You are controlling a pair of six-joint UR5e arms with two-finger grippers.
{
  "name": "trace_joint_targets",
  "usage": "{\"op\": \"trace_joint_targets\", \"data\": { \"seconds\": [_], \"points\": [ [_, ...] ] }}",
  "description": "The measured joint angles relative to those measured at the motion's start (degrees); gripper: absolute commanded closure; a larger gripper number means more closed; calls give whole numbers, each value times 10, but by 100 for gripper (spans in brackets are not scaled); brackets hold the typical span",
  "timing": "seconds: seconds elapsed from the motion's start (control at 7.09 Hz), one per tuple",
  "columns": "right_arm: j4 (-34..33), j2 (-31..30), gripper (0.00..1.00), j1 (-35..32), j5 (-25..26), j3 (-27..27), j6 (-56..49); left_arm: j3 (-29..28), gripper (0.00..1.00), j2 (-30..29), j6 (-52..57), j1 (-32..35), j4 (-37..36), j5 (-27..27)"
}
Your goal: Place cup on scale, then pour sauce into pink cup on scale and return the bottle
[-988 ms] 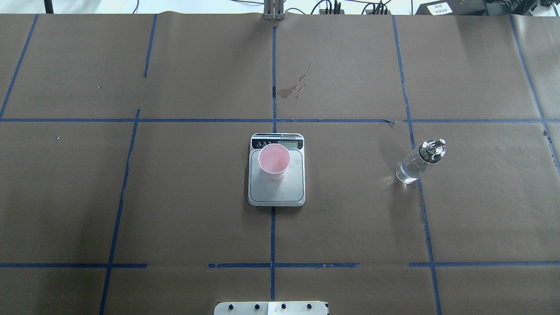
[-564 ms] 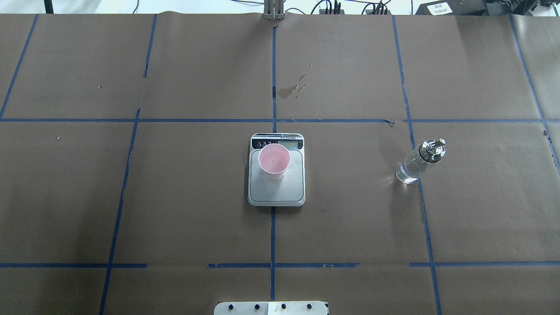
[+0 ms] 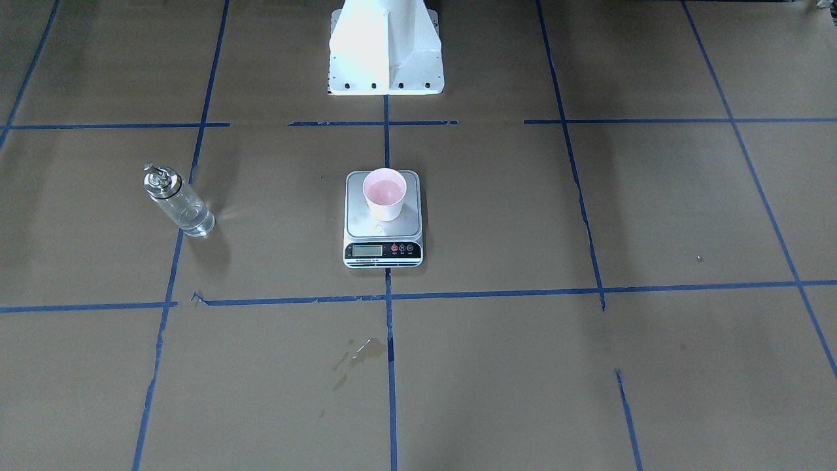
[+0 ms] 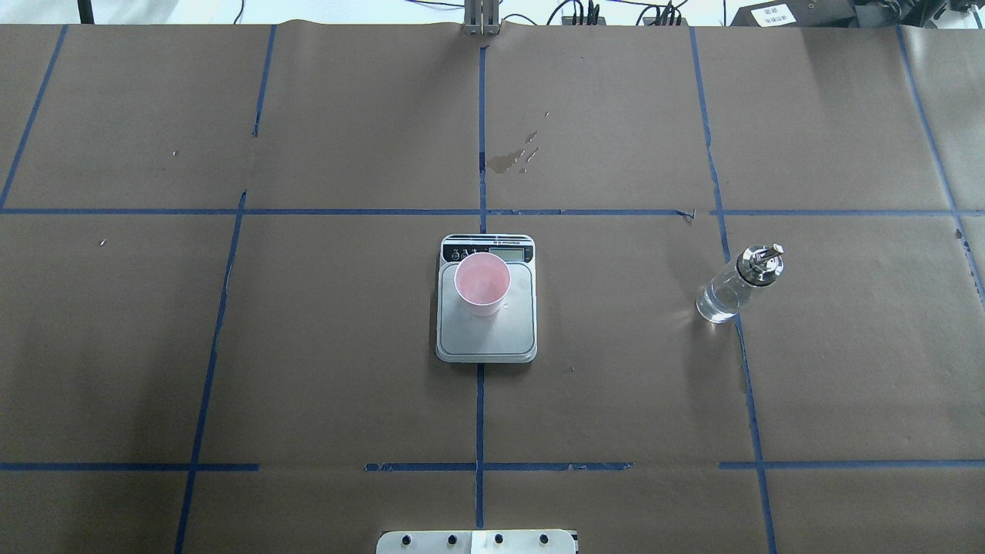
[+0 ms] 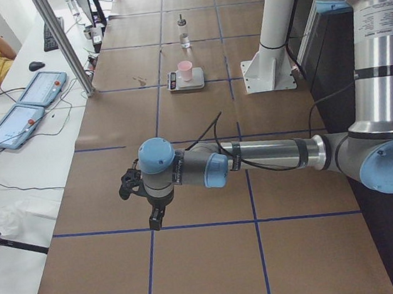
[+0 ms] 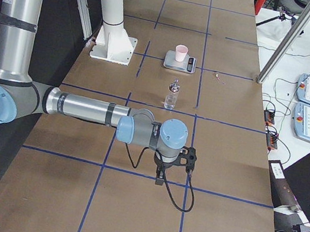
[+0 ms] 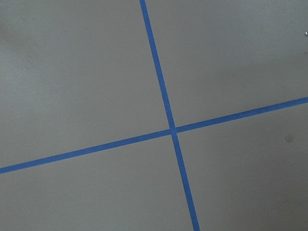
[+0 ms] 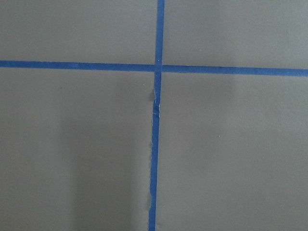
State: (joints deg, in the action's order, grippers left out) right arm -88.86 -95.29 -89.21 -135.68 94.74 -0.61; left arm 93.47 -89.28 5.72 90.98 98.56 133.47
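We see the cup (image 4: 482,283), a small tapered thing with a pale pink inside and a smooth, whitish outer wall. It stands upright with its mouth up on the scale (image 4: 486,335), somewhat nearer the display end of the brushed silver-grey platform than the robot's end. The scale is a flat rectangle with a silver-grey body. Its long axis runs away from the robot, and its black display strip is on the far side. Well apart from it, toward the robot's right, the bottle (image 4: 731,288) stands upright on the bench (image 4: 308,346). It is a clear glass cylinder with a shiny metal collar, its spout angled toward the robot's right, and the colourless sauce (image 4: 716,304) shows through its lower part. The bench is covered in matte brown paper crossed by blue tape lines (image 4: 479,415), with a small wet stain (image 4: 508,160) beyond the scale. The left tool (image 5: 155,222) and the right tool (image 6: 159,180) hang over bare paper, far from these things. We cannot tell how wide either one stands.
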Motion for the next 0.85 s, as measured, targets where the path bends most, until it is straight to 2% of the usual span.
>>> {"op": "trace_joint_targets", "data": {
  "seconds": [0.85],
  "points": [
    [0, 6, 0, 6, 1, -5, 0, -2, 0, 9, -3, 1, 0, -1]
  ]
}}
